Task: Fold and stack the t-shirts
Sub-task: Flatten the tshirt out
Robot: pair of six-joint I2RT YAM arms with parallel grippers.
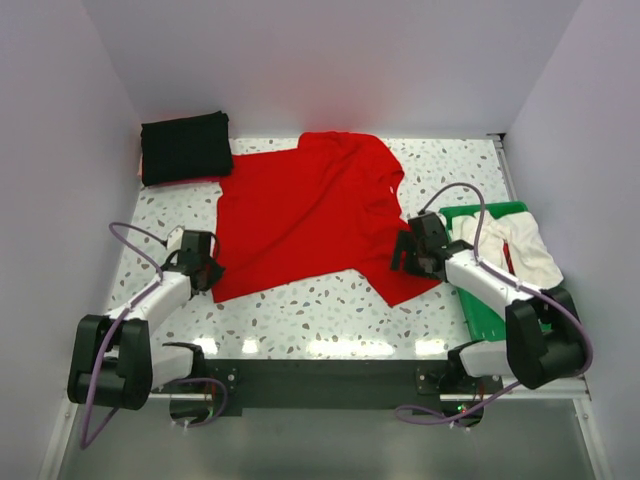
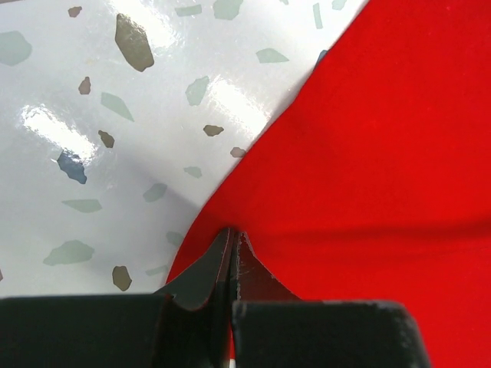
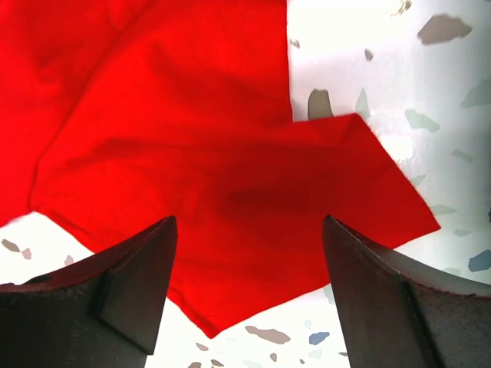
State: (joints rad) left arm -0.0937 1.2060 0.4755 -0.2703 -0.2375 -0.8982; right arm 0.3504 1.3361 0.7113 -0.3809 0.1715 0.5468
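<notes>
At the far left corner of the speckled tabletop, a black t-shirt is seen folded into a compact block, well apart from both arms.

Nearer, on the left side, the left gripper is lowered to the near left edge of the red t-shirt. In the left wrist view its jaws are pressed tightly together at the very border of the red cloth, where the cloth meets the bare table. The hem appears to be pinched between them, and a crease is drawn across the cloth from the fingertips towards the right.

The red t-shirt is spread out over the middle of the table, mostly flat. Its far part is bunched and wrinkled, and one sleeve is laid out towards the near right.

The right gripper is held just over that sleeve. In the right wrist view its jaws are spread wide, nothing is grasped between them, and the pointed red sleeve is seen lying on the table beneath the gap.

At the right edge, a green tray is set on the table beside the right arm. A whitish t-shirt is heaped loosely in it and is draped over its right edge.
</notes>
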